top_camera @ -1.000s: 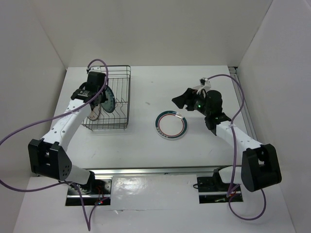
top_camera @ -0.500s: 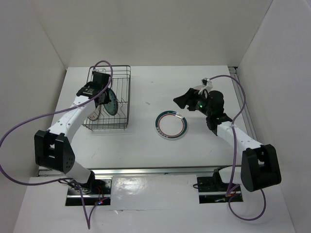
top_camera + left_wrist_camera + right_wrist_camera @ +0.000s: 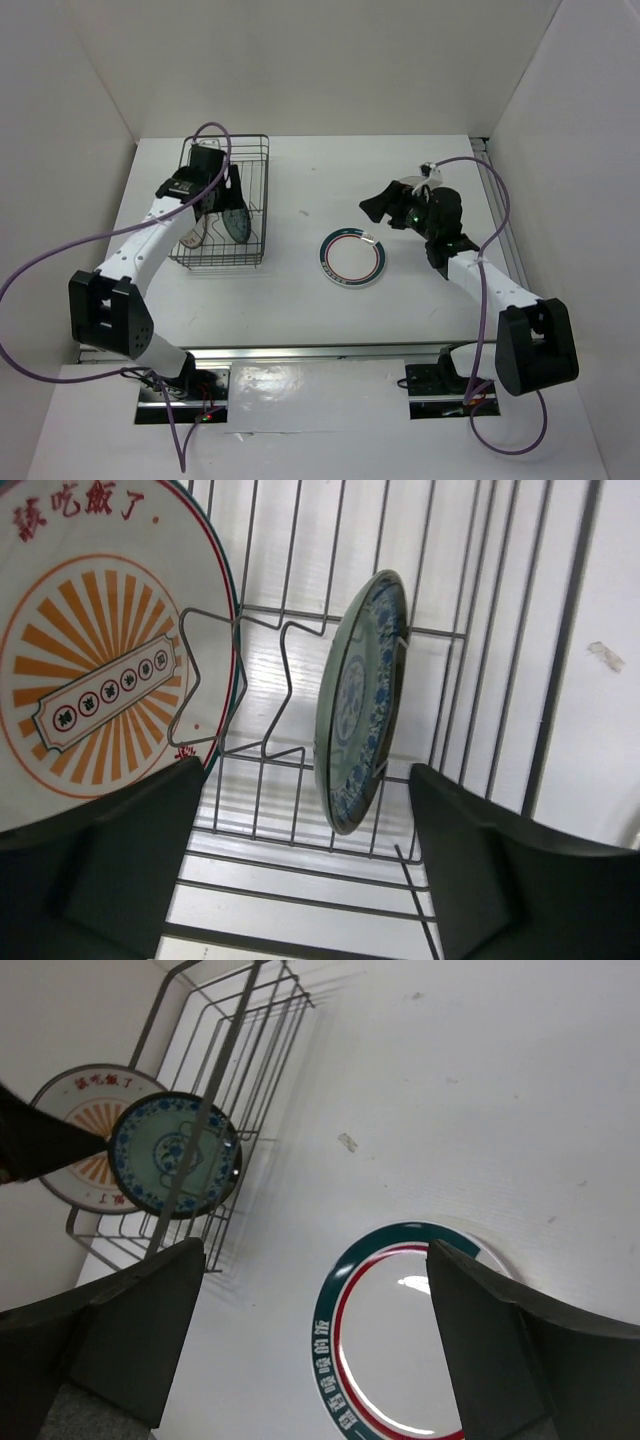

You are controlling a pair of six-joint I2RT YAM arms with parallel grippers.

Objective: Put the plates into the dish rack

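In the dish rack (image 3: 255,190) the teal-green plate (image 3: 355,705) is seen standing on edge beside the orange sunburst plate (image 3: 100,680), with wire prongs (image 3: 276,685) between them. The left gripper (image 3: 305,820), clamped on it a second ago, is now spread wide. The ringed plate (image 3: 352,258) is left flat on the table (image 3: 300,290) below the wide-open right gripper (image 3: 315,1290)

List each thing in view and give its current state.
dish rack, holding two plates upright.
orange sunburst plate, standing on edge in the rack.
teal patterned plate, standing on edge in the rack, ungripped.
ringed plate, lying flat on the table.
left hand, open, straddling the teal plate.
right hand, open, empty.
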